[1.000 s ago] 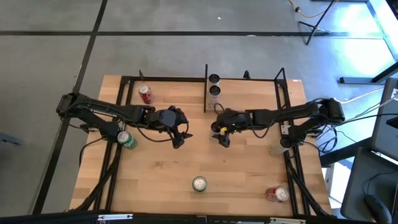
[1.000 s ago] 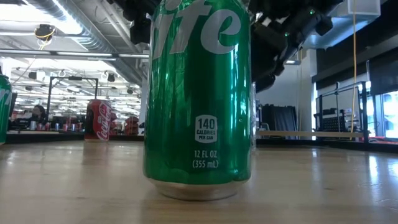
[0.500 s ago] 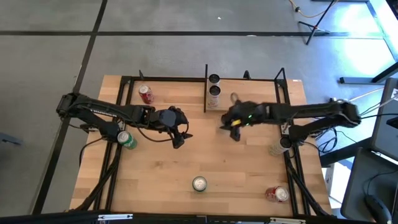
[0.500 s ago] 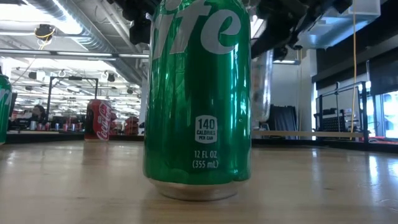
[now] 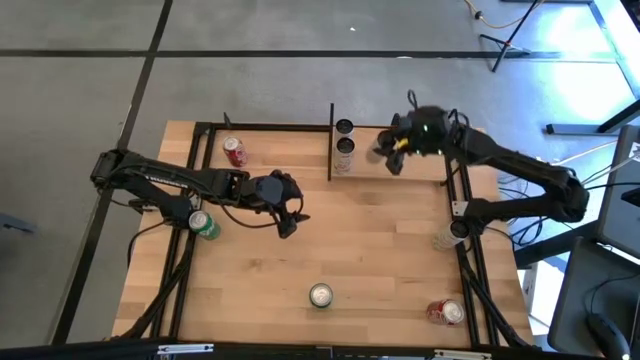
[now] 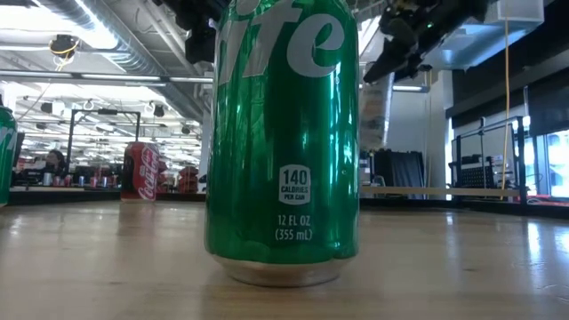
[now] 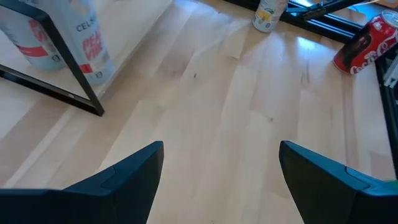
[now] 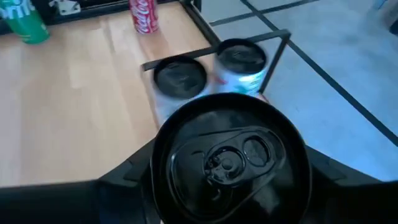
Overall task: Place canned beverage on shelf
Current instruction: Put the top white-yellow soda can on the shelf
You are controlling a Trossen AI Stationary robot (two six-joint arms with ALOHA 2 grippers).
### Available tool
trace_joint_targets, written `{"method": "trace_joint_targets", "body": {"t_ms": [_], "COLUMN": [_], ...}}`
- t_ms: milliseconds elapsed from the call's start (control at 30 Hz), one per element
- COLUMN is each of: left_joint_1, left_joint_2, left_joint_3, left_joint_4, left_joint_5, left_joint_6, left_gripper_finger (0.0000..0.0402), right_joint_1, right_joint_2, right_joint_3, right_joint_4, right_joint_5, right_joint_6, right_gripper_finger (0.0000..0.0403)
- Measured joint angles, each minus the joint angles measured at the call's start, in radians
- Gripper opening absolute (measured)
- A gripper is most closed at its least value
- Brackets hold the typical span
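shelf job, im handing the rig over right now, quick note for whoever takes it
Right gripper: shut on a black-topped can, held over the shelf at the table's far edge.
Left gripper: open, empty, over the table's left-middle.
Done: two cans already stand at the shelf's left end.
Left: set the held can down beside them, then fetch the loose cans, such as the green can at the near edge.

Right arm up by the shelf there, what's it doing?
The right hand holds a black-topped can over the shelf, beside two cans already standing there. The left hand waits open, high over mid-table. Other cans stand around the table, including a green one.
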Motion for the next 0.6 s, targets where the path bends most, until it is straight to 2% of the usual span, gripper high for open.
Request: {"method": "trace_joint_targets", "body": {"t_ms": [233, 400, 600], "left_joint_1": [0.000, 0.000, 0.000], "left_joint_2": [0.000, 0.000, 0.000], "left_joint_3": [0.000, 0.000, 0.000], "left_joint_4": [0.013, 0.021, 0.021], "left_joint_5": [-0.007, 0.020, 0.022], "left_joint_6": [-0.044, -0.057, -0.069], "left_gripper_finger": [0.0307, 0.0307, 0.0307], "right_joint_1": [-0.142, -0.168, -0.166], "right_joint_2": [0.162, 0.285, 0.357], "right_joint_3": [0.112, 0.175, 0.198], "right_joint_4": [-0.033, -0.059, -0.055], "right_joint_5": [-0.141, -0.182, -0.208], "right_joint_6": [-0.068, -0.101, -0.166], "right_gripper_finger": [0.0224, 0.0224, 0.0224]}}
